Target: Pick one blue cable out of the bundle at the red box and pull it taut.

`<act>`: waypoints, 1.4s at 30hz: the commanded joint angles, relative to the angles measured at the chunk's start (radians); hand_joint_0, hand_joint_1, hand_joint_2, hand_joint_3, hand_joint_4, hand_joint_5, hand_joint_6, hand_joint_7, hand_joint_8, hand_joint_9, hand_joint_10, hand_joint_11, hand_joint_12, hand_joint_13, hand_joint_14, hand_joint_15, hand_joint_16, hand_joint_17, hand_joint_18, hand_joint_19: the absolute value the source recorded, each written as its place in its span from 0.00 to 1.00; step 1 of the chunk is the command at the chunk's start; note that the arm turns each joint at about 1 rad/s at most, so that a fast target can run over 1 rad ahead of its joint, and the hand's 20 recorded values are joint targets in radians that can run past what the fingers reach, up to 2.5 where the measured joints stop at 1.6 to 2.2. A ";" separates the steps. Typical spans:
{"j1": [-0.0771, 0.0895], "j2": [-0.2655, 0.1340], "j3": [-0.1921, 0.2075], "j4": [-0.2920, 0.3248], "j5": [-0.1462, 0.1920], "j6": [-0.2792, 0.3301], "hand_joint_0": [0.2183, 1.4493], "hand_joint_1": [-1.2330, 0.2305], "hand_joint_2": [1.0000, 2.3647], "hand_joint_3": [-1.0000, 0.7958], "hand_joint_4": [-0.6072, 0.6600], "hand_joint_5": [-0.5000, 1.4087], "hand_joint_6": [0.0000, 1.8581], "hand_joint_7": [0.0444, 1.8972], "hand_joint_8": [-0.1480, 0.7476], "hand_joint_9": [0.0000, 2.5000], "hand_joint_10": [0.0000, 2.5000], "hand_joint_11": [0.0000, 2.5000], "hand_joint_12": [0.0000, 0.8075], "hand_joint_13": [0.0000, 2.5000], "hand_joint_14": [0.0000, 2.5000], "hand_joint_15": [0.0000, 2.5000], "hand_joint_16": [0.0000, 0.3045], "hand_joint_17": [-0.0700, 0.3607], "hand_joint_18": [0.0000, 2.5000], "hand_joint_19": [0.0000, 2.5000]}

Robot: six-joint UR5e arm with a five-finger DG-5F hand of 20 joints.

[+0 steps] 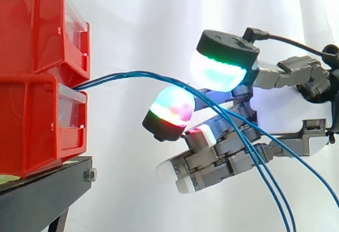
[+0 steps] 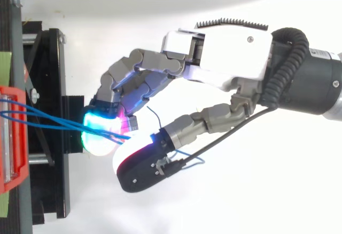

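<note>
My hand [image 2: 230,52] is half closed, fingers curled loosely round the blue cables [image 1: 137,75]; they leave the red box [image 1: 32,115] at the seam between its 2 bins, arch across between my pads [image 1: 217,74] and hang slack below my palm; whether a pad bites yet I cannot tell. I judge the step is isolating 1 strand; best to pinch the uppermost alone, let the others slip free, then draw slowly away from the box until the sag goes.
</note>
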 commanded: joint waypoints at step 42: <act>-0.007 0.000 0.001 -0.001 0.000 -0.003 0.22 0.37 0.00 0.28 0.60 0.15 0.50 0.41 0.55 0.35 0.00 0.44 0.53 0.22 0.00 0.13 0.21 0.50 0.18 0.03</act>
